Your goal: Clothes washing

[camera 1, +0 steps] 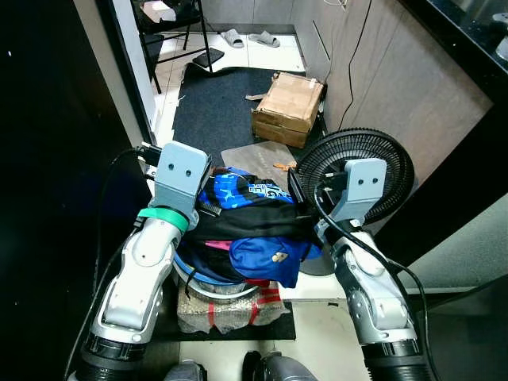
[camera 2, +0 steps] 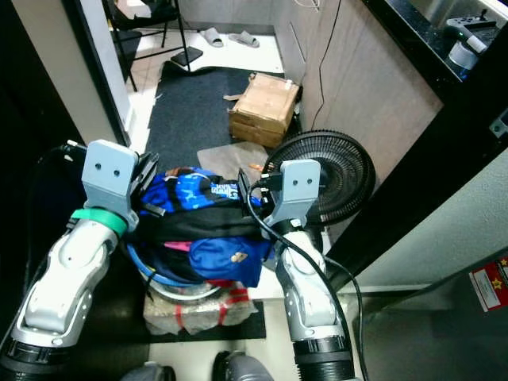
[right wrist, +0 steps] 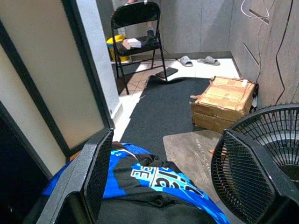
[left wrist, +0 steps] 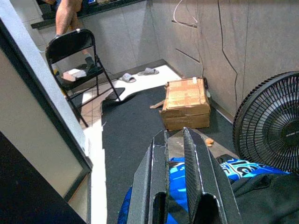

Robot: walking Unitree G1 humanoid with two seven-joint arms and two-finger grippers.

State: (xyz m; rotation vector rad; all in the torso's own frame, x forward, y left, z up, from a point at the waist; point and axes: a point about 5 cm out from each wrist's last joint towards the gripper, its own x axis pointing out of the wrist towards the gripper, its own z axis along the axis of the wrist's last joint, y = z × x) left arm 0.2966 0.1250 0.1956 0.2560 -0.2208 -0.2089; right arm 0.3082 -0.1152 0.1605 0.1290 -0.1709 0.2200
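Note:
A heap of clothes (camera 1: 246, 218), blue and black, fills a round basket with a white and blue rim (camera 1: 208, 287) right in front of me. My left gripper (left wrist: 174, 135) is at the heap's left side, above blue cloth (left wrist: 177, 186), its fingers almost together with only a thin slit between them. My right gripper (right wrist: 166, 135) is at the heap's right side and is wide open. A blue printed garment (right wrist: 154, 179) lies between and below its fingers (right wrist: 96, 175).
A black floor fan (camera 1: 373, 151) stands close to my right arm. Beyond lie a dark mat (camera 1: 222, 103), a cardboard box (camera 1: 290, 107), slippers (camera 1: 248, 37) and a folding chair (right wrist: 140, 23). A dark door frame (camera 1: 119, 79) closes off the left. A wrapped bundle (camera 1: 230, 311) lies under the basket.

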